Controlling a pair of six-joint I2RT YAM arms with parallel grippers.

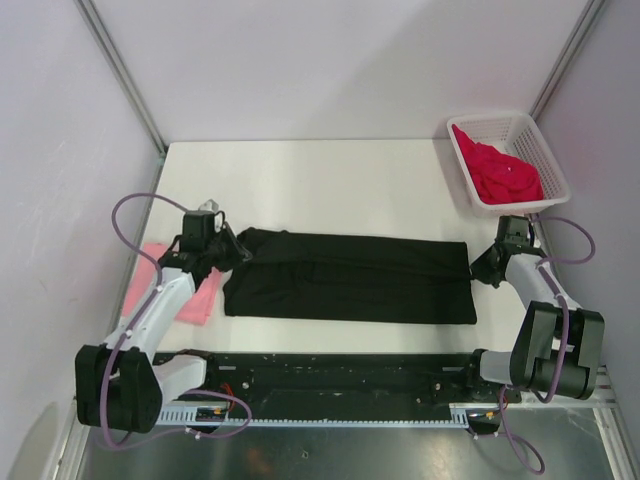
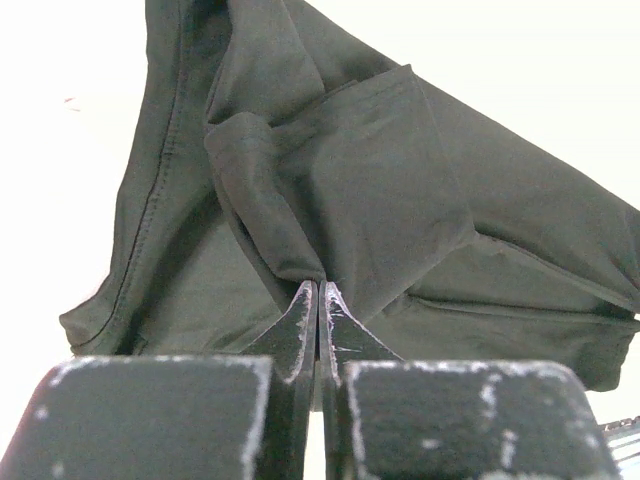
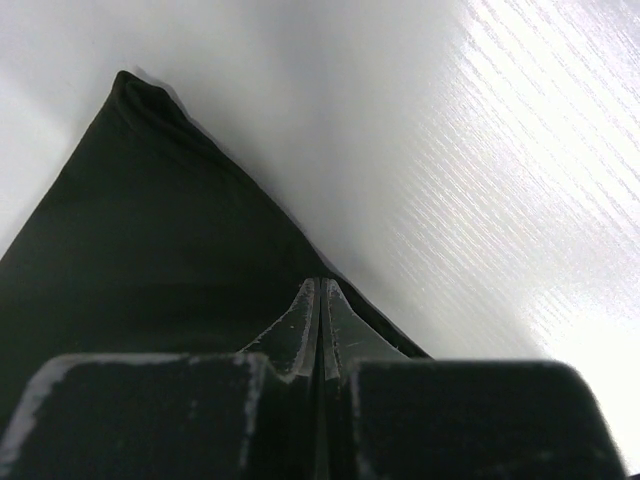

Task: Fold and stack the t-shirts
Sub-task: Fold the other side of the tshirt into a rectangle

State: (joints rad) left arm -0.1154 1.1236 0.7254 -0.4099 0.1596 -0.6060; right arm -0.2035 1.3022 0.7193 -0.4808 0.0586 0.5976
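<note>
Mid-task. The black soft-cloth t-shirt (image 1: 350, 280) lies as a long flat band on the white matte table (image 1: 330, 180). It looks folded lengthwise, with the crosswise fold not done. At its left end the left gripper (image 2: 319, 290) has its jaws fully closed, pinching a bunched fold. At its right end the right gripper (image 3: 319, 285) is also closed, seemingly nipping the edge. The light pink cloth tee (image 1: 147, 270) is just left of it and partly hidden, fold state unclear. The crumpled crimson tee (image 1: 503, 170) sits beyond its right end in the white plastic lattice basket (image 1: 547, 160), unfolded. No stack yet. Pale walls, metal corner posts.
</note>
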